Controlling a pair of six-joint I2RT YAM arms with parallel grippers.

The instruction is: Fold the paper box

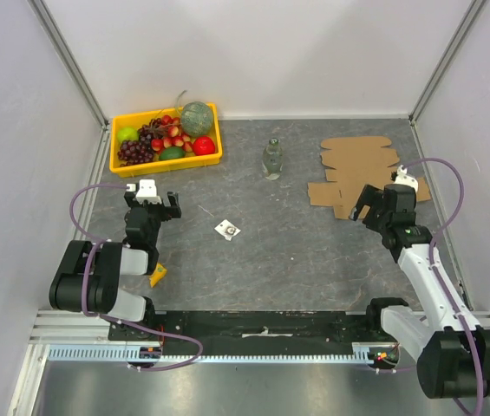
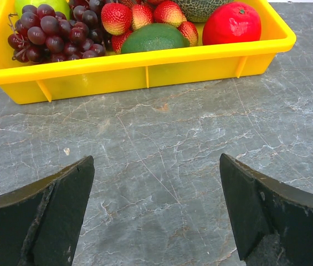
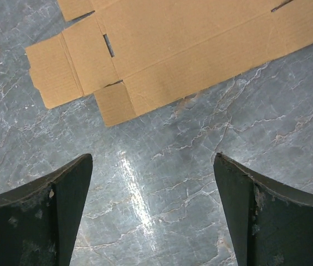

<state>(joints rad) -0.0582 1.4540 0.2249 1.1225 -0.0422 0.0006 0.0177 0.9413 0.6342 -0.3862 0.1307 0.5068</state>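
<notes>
Paper box: a flat die-cut sheet on the tabletop, far right, just ahead of my right claw.
Progress: I judge nothing is folded yet. Every flap lies flat, so all the folding is left.
Look: plain brown corrugated card with scored creases, notched flaps and a small slot near one end.
Right claw: spread wide, holding nothing, just short of the sheet's near edge.
Left claw: spread wide, empty, near the yellow fruit tray, well apart from the sheet.
</notes>
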